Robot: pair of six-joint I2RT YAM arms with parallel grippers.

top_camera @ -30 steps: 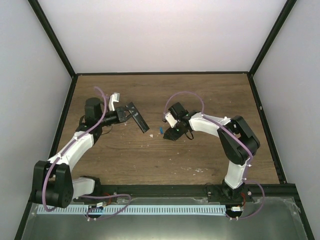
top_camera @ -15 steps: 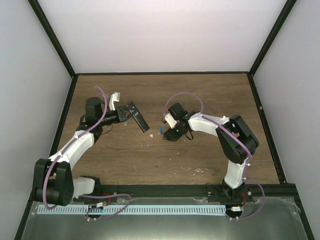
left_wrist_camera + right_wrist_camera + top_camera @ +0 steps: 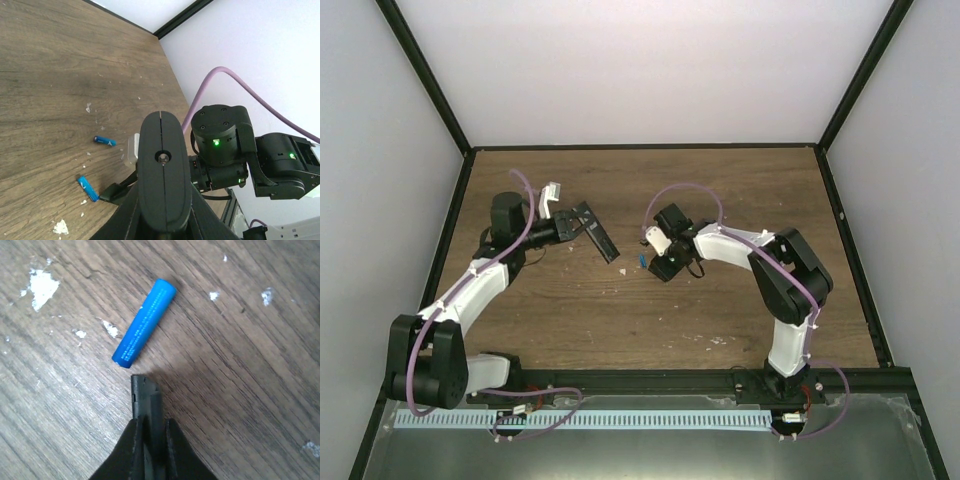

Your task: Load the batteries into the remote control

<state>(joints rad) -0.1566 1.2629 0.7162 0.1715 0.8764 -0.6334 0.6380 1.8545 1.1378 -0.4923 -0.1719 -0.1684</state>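
Observation:
My left gripper [image 3: 575, 228] is shut on the remote control [image 3: 598, 234], a slim black bar held above the table; in the left wrist view the remote [image 3: 164, 170] points end-on between my fingers. Two blue batteries [image 3: 105, 141] [image 3: 88, 188] lie on the wood. Only one battery [image 3: 642, 261] shows in the top view. My right gripper [image 3: 658, 268] is closing with nothing in it, its tip just short of one battery [image 3: 144, 328] lying flat and diagonal.
White specks of debris [image 3: 42, 285] [image 3: 61, 227] are scattered on the wood near the batteries. The right arm's wrist [image 3: 225, 150] is close in front of the remote. Black frame posts and pale walls enclose the table.
My right gripper has shifted slightly left, closer to the battery. The left arm and the remote have barely moved.

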